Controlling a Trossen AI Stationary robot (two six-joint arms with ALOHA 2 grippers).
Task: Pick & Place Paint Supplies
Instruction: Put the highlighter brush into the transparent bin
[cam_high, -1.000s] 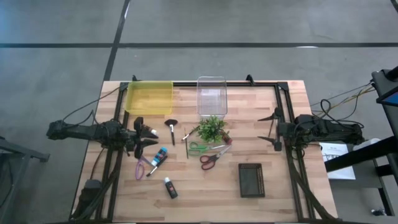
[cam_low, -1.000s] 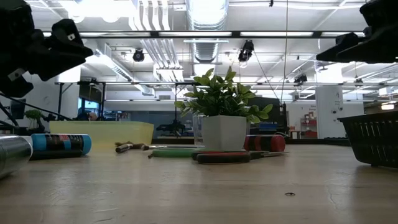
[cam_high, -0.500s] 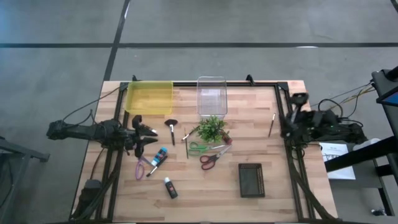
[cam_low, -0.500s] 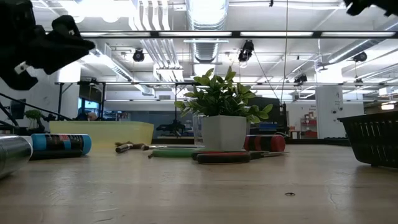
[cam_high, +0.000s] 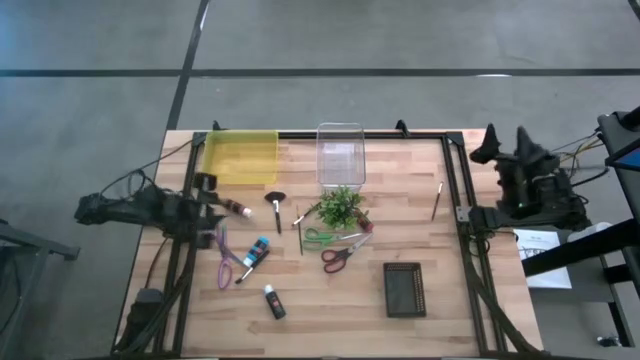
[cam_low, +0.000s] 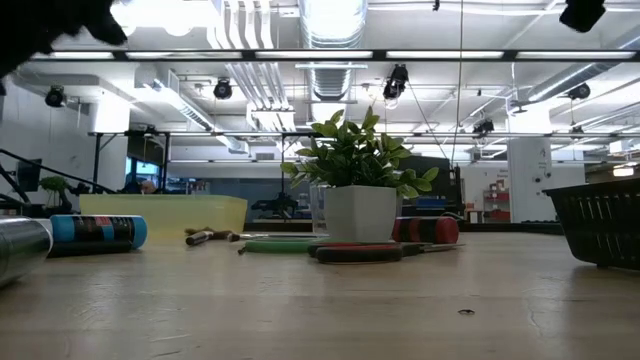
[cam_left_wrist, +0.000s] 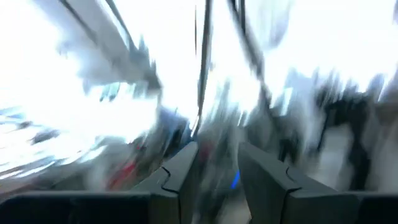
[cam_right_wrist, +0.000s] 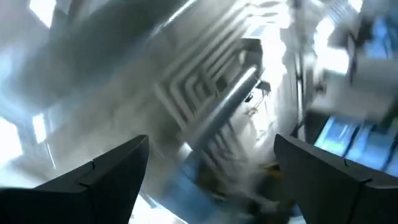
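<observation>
Left gripper jaws narrow, holding nothing, at table left edge, right gripper jaws wide, high up at back right corner.

From above we see even, soft light on the wooden surface, with only faint shadows beside the objects and no glare. At surface height, bright ceiling lamps bloom white at the upper left, and the potted plant stands backlit and fairly sharp, while the blue tube nearby looks soft. Both wrist views are heavily motion-smeared: the left one is washed out by white glare, the right one streaked grey and blue.
</observation>
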